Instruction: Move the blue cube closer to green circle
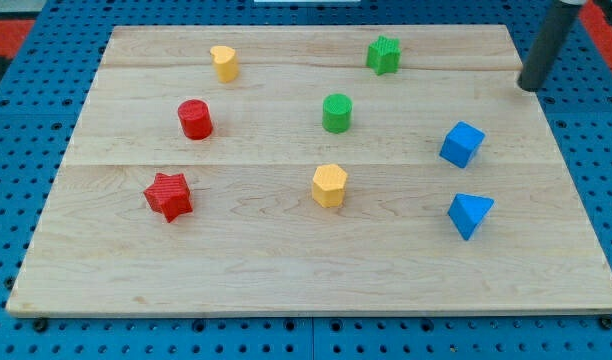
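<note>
Wooden board [286,280] is lying pale on a blue pegboard surface [606,150], showing no writing. Nearest, a blue triangular block [470,214], red star [168,195] and yellow hexagon [329,185] are sitting. Beyond, the blue cube [462,144] is resting well right of the green circle [337,113]. My tip [529,88], a bare rod with no jaws, is hovering at the right edge, beyond the cube
</note>
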